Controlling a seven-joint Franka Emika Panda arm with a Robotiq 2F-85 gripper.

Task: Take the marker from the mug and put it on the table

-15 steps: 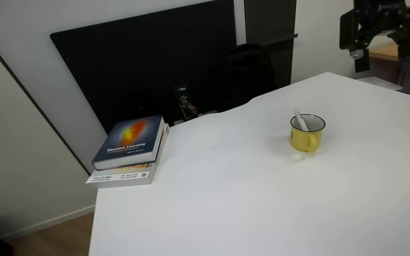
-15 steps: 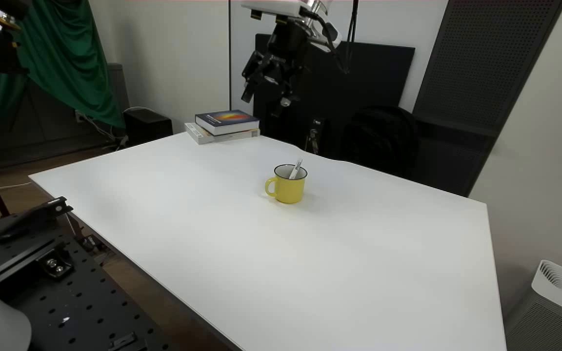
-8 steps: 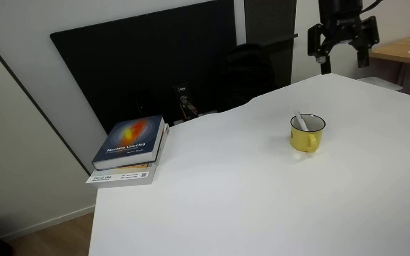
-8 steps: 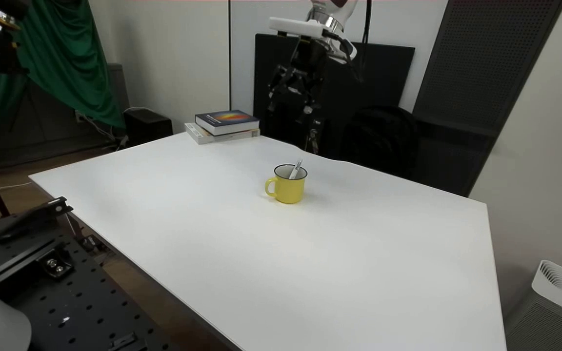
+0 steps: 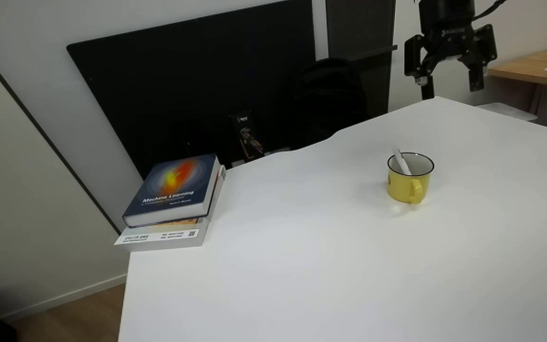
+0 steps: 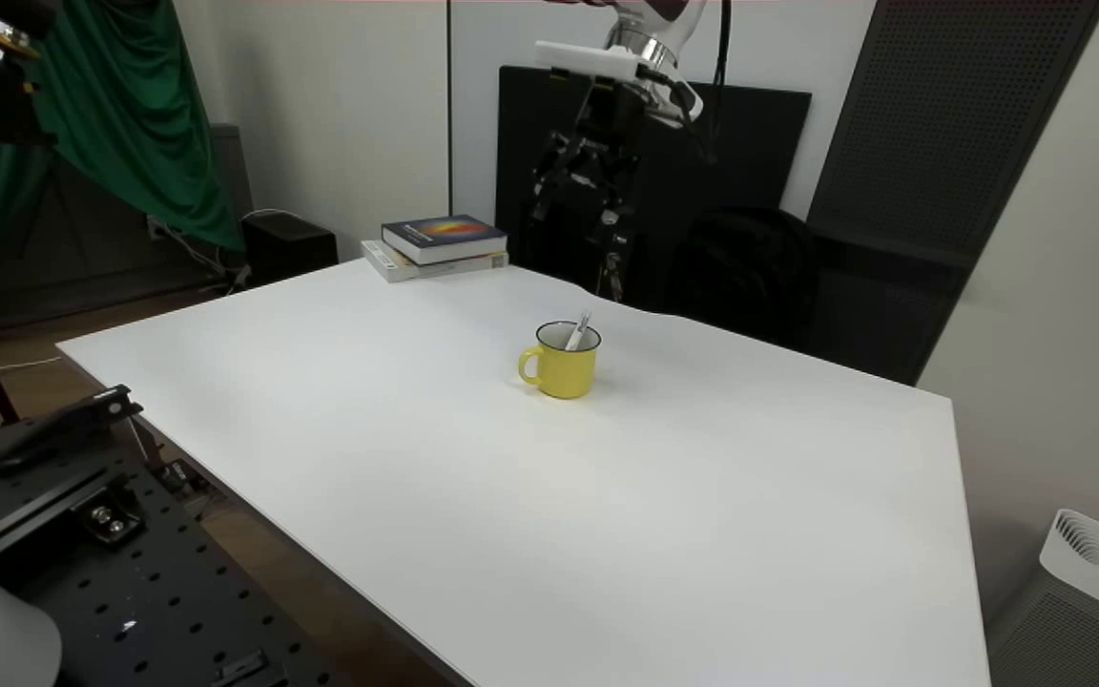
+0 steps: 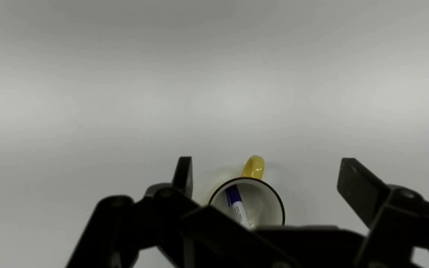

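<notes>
The yellow mug (image 5: 402, 189) stands upright on the white table (image 5: 302, 266). It also shows in an exterior view (image 6: 564, 375) and in the wrist view (image 7: 254, 168). The marker (image 5: 402, 164) leans inside the mug, its white end above the rim, also in an exterior view (image 6: 576, 334). In the wrist view the marker's (image 7: 240, 212) blue cap lies down inside the mug, and its upper end is hidden behind the gripper. My gripper (image 5: 452, 89) is open and empty, well above the table. In the wrist view the mug shows between the spread fingers (image 7: 266, 173), apart from them.
Two stacked books (image 5: 174, 190) lie at a table corner, also in an exterior view (image 6: 445, 239). A dark panel (image 5: 197, 76) and a black backpack (image 5: 333, 95) are beyond the table's edge. A wooden table (image 5: 534, 66) is at the view's edge.
The open gripper has moved left in an exterior view, and right and down in an exterior view, mostly in the first half second. The mug and marker have not moved.
</notes>
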